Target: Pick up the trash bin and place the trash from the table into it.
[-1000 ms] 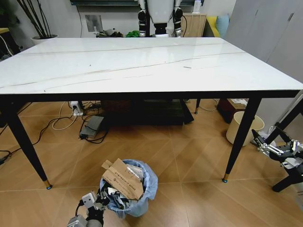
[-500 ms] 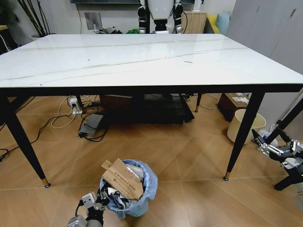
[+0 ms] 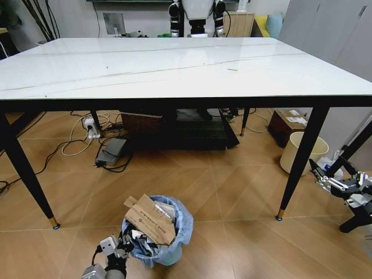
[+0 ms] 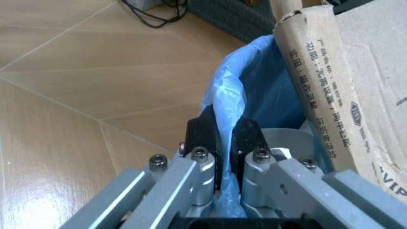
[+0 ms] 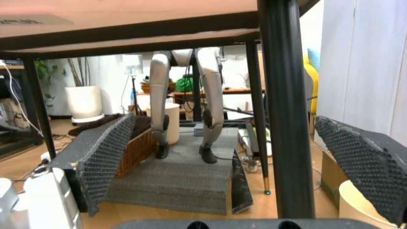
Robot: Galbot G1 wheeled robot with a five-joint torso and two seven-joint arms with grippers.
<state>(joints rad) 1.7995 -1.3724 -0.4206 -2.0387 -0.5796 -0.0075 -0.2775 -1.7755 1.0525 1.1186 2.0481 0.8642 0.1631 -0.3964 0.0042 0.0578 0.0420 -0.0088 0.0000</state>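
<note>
The trash bin (image 3: 174,235) hangs from my left gripper in front of the table (image 3: 174,64), lined with a crinkly light-blue bag (image 4: 254,90). Trash sits inside it: torn brown cardboard (image 3: 150,220) sticks out the top, with crumpled paper beside it. In the left wrist view the cardboard (image 4: 346,81) stands close by. My left gripper (image 3: 125,247) is shut on the bin's near rim, and its black fingers (image 4: 203,136) pinch the blue bag edge. My right gripper (image 3: 317,173) hangs open low at the right, beside the table's front right leg (image 5: 283,119). Its ribbed pads (image 5: 102,155) are spread wide.
A cream unlined bin (image 3: 293,152) stands behind the right table leg. Under the table lie cables, a power strip (image 3: 92,129), a dark mat and a woven basket (image 3: 142,123). Another robot (image 3: 197,14) stands beyond the far edge. A cardboard box (image 3: 290,121) sits on the floor at right.
The whole head view has shifted, so the camera has moved lower and the tabletop looks flatter. The bin and both grippers keep their places in the picture.
</note>
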